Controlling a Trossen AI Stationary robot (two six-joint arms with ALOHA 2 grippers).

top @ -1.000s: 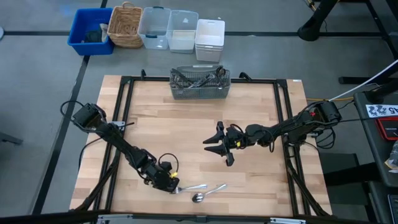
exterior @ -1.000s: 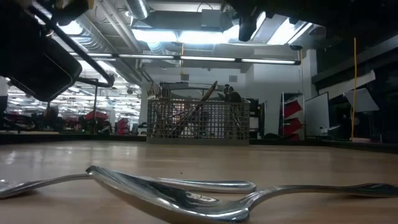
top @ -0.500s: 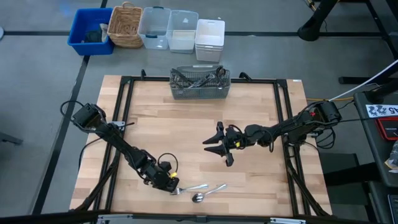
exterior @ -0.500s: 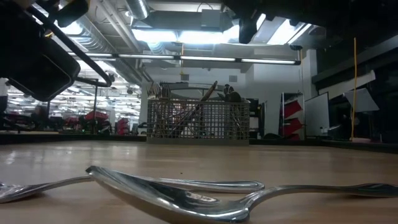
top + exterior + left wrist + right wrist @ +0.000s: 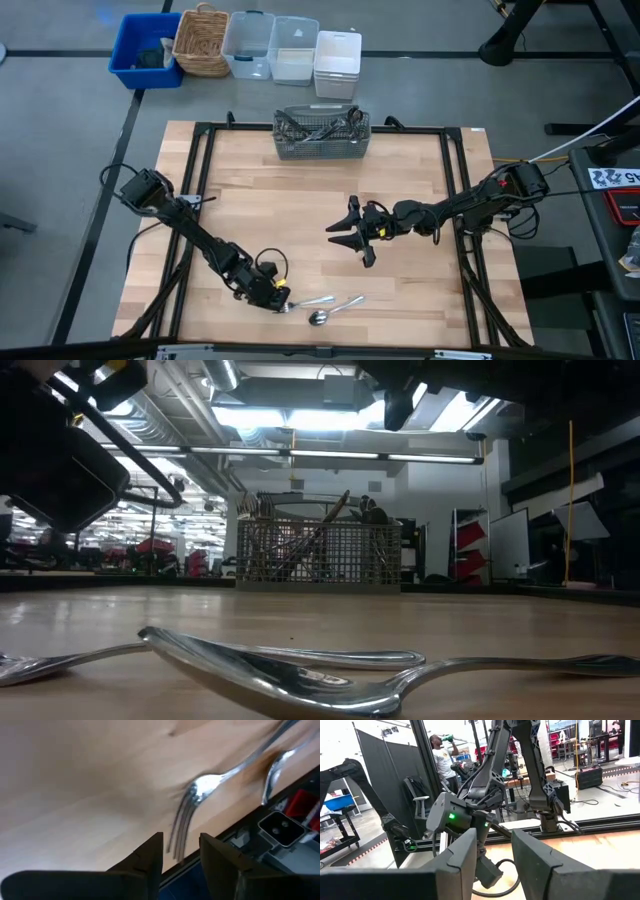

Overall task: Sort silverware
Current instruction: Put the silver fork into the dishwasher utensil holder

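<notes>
Pale wood planks make up the tabletop (image 5: 300, 220) I work over. My left gripper (image 5: 281, 300) sits low near the table's front edge, its two dark fingers (image 5: 150, 857) apart with, between their tips, the tines of a shiny silver metal fork (image 5: 200, 800) lying flat on the wood. A second shiny silver piece, a spoon (image 5: 322, 316), lies just beside the fork, its handle running alongside; from table height the fork's handle passes behind the spoon's bowl. My right gripper (image 5: 350, 240) hangs above the middle of the table, jaws apart and empty. At the far edge stands the grey wire-mesh basket (image 5: 322, 135), with more silverware (image 5: 330, 520) standing upright and tilted inside it. Beyond the table sit a blue bin (image 5: 145, 50), a woven wicker basket (image 5: 203, 42), two clear plastic tubs (image 5: 270, 47) and a white container (image 5: 337, 62). I can read no writing or brand on any of these.
</notes>
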